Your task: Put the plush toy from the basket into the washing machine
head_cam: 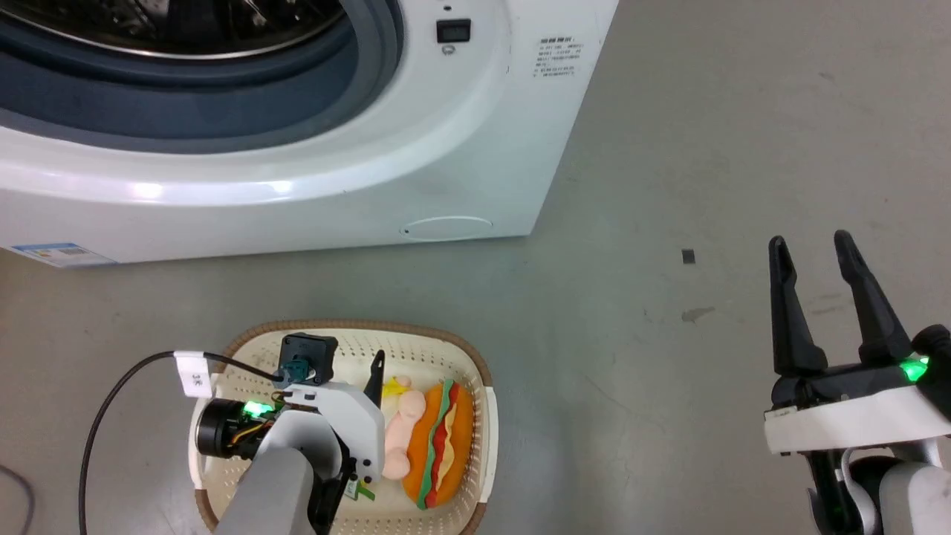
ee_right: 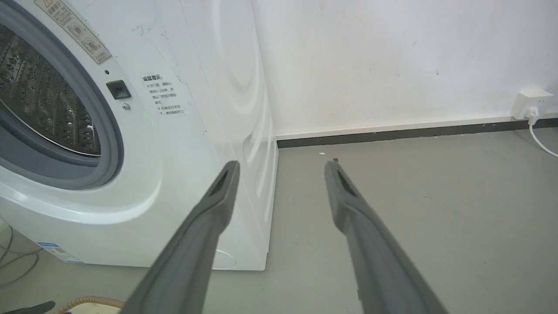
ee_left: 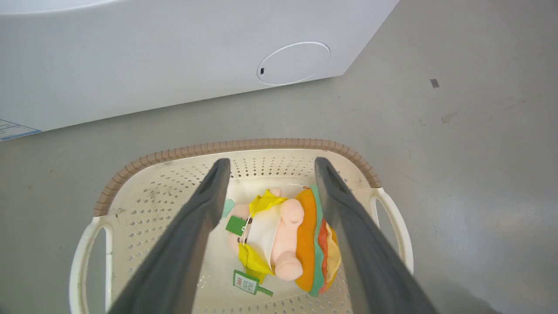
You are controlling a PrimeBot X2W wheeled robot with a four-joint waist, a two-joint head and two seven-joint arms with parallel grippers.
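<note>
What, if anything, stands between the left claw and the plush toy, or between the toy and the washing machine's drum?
Nothing visible. The open left claw hangs over the basket, the plush toy lying uncovered below it. The washing machine stands open, drum showing; bare floor lies between them.

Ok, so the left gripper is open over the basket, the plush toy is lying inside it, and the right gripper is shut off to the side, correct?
Not quite. The right gripper is open, not shut: the right wrist view shows its fingers spread apart above the floor. The rest holds: left gripper open over the basket, plush toy lying inside it.
</note>
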